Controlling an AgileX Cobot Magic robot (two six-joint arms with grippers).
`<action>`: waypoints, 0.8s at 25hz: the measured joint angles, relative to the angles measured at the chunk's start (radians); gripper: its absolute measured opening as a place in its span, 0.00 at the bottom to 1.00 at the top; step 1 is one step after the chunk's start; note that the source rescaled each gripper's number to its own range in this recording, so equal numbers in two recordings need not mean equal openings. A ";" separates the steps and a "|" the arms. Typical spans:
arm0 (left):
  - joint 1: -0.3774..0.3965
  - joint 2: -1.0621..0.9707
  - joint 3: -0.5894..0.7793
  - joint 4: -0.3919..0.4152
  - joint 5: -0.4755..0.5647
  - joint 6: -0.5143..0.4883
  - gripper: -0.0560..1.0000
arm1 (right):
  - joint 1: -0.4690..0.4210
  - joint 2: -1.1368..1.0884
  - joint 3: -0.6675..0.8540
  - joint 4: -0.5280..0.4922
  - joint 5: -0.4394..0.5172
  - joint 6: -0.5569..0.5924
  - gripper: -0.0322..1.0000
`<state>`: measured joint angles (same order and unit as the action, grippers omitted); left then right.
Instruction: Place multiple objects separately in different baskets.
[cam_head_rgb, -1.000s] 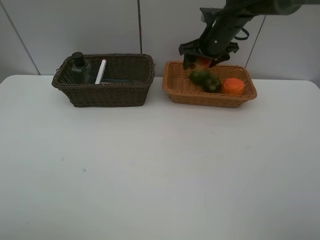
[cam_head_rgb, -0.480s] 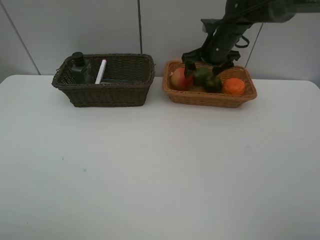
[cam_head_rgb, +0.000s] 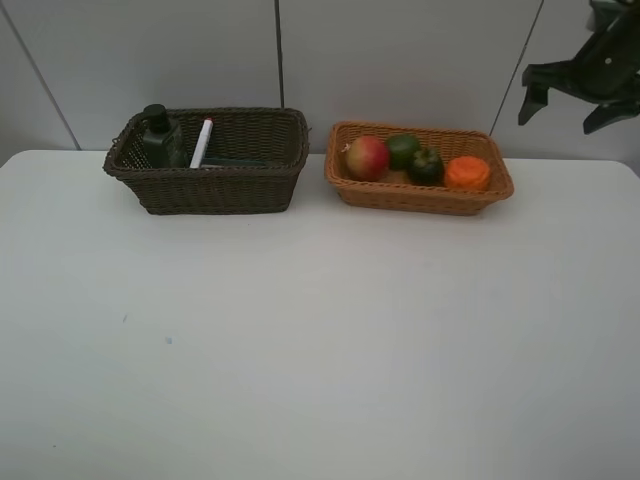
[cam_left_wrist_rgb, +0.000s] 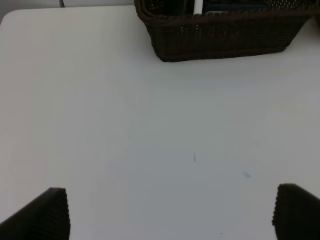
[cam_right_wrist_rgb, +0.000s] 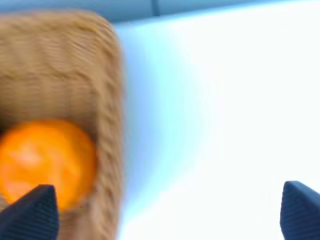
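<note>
The dark brown basket at the back left holds a dark green pump bottle, a white red-tipped marker and a dark flat block. Inside the light tan basket lie a red pomegranate, a lime, a mangosteen and an orange. My right gripper hangs open and empty, high up and right of the tan basket. Its blurred wrist view shows the orange and the basket's end wall. My left gripper is open over bare table, short of the dark basket.
A white table stretches in front of both baskets. A grey panelled wall stands close behind them. The left arm is outside the exterior high view.
The right gripper opened and let the pomegranate drop into the tan basket beside the lime, then pulled away up and to the right. The left gripper stayed put.
</note>
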<state>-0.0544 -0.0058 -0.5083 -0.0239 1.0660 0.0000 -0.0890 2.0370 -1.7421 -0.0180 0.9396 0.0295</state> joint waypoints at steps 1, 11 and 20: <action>0.000 0.000 0.000 0.000 0.000 0.000 1.00 | -0.009 -0.012 0.027 -0.009 0.000 0.000 0.95; 0.000 0.000 0.000 0.000 0.000 0.000 1.00 | -0.034 -0.509 0.439 0.000 -0.116 0.000 0.95; 0.000 0.000 0.000 0.000 0.000 0.000 1.00 | -0.032 -1.135 0.882 0.004 -0.029 -0.001 0.95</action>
<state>-0.0544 -0.0058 -0.5083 -0.0239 1.0660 0.0000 -0.1215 0.9022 -0.8601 -0.0136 0.9109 0.0285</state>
